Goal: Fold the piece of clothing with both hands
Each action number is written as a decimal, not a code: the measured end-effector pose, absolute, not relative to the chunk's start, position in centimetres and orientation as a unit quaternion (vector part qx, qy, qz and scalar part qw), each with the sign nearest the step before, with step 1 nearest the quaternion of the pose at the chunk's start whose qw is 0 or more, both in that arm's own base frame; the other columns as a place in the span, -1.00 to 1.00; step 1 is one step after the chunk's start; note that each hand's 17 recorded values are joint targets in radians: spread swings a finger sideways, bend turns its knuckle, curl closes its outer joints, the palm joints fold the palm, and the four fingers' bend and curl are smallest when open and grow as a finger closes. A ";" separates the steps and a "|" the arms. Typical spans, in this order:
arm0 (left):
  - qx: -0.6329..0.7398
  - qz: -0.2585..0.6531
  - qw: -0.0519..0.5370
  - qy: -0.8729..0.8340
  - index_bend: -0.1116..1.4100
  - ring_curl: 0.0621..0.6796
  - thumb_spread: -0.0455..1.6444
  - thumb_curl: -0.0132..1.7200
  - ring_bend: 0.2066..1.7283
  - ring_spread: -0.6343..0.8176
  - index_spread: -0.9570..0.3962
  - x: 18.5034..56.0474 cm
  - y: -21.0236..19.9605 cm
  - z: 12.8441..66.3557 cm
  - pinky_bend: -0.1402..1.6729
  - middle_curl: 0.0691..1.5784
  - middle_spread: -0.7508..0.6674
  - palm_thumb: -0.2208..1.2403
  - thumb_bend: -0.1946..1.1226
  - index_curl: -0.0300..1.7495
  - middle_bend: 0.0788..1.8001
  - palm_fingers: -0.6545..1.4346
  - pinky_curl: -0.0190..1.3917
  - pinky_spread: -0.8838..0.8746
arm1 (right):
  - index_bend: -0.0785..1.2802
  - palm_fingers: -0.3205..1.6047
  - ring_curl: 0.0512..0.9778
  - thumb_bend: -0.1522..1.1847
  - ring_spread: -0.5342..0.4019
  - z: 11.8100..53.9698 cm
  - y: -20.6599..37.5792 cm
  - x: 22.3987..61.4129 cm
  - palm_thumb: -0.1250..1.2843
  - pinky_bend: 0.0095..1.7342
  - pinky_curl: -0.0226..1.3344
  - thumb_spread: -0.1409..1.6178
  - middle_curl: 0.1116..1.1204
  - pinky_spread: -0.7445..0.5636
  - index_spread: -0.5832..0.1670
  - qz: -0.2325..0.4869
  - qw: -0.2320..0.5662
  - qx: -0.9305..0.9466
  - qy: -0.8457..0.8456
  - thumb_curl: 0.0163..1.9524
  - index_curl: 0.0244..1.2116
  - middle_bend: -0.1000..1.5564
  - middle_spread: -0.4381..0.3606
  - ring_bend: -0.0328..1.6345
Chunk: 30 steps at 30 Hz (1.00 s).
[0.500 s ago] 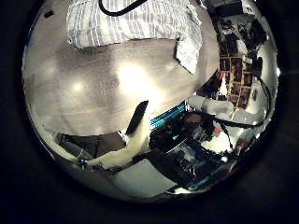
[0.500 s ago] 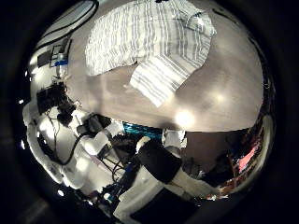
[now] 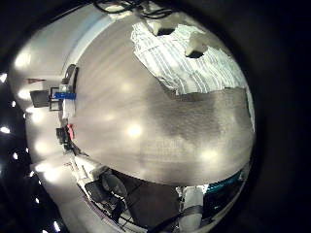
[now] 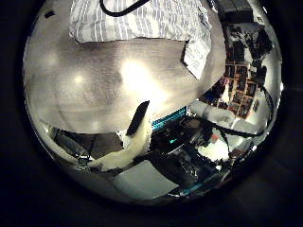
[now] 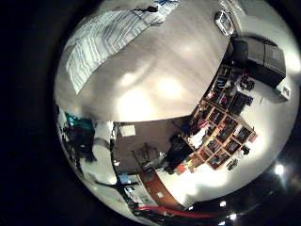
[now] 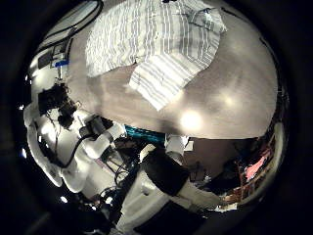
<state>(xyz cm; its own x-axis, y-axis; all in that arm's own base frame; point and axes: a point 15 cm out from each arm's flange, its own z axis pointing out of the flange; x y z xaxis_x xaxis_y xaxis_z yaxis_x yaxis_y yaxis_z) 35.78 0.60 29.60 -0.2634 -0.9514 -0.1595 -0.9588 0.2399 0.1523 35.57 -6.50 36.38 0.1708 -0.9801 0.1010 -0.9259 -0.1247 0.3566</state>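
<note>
A striped shirt (image 6: 156,44) lies spread flat on the table (image 6: 215,98), one sleeve or flap folded out towards the table's middle. It also shows in the left thumb side view as the shirt (image 4: 142,17), and as the shirt (image 3: 190,63) and the shirt (image 5: 103,42) in the little finger side views. My left hand (image 4: 137,132) hovers with its fingertips over the cloth, a finger held straight, holding nothing. My right hand (image 6: 108,147) hangs over the table beside the shirt's near edge, fingers relaxed and empty.
A small bottle (image 3: 63,97) and other small items stand at the table's edge, the bottle (image 6: 61,67) seen from the right palm too. Shelves of clutter (image 5: 221,118) stand beyond the table. A broad stretch of bare tabletop (image 4: 104,80) lies beside the shirt.
Both palm views have shifted slightly, so the hands have moved a little. The shirt lies as before and neither hand has taken hold of anything.
</note>
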 end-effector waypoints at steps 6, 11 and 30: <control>-0.603 0.111 0.013 0.790 -0.63 -0.52 0.29 -0.63 -0.40 0.21 0.30 38.6 2.4 26.8 -0.44 -0.64 0.28 -0.33 -0.74 -0.55 -0.89 -0.21 -0.46 0.32 | -0.64 -0.45 -0.66 -0.80 0.32 36.1 -7.4 34.9 -0.38 -0.37 -0.67 0.59 -0.51 0.64 -0.52 -0.090 0.175 0.735 -0.649 -0.75 -0.56 -0.60 0.03 -0.32; -0.593 0.116 0.002 0.797 -0.65 -0.52 0.27 -0.63 -0.41 0.29 0.34 41.1 2.8 23.6 -0.40 -0.65 0.36 -0.32 -0.75 -0.56 -0.89 -0.29 -0.45 0.35 | -0.65 -0.44 -0.65 -0.80 0.32 36.2 -7.2 34.8 -0.38 -0.37 -0.66 0.60 -0.50 0.65 -0.52 -0.088 0.173 0.733 -0.652 -0.75 -0.56 -0.60 0.03 -0.33; -0.557 0.178 -0.049 0.809 -0.48 -0.61 0.19 -0.62 -0.49 0.12 0.27 42.6 0.8 16.8 -0.63 -0.56 0.07 -0.35 -0.74 -0.52 -0.59 0.03 -0.55 0.28 | -0.64 -0.43 -0.64 -0.79 0.32 36.2 -7.2 34.0 -0.38 -0.40 -0.65 0.61 -0.50 0.65 -0.49 -0.101 0.182 0.730 -0.651 -0.75 -0.55 -0.61 0.04 -0.36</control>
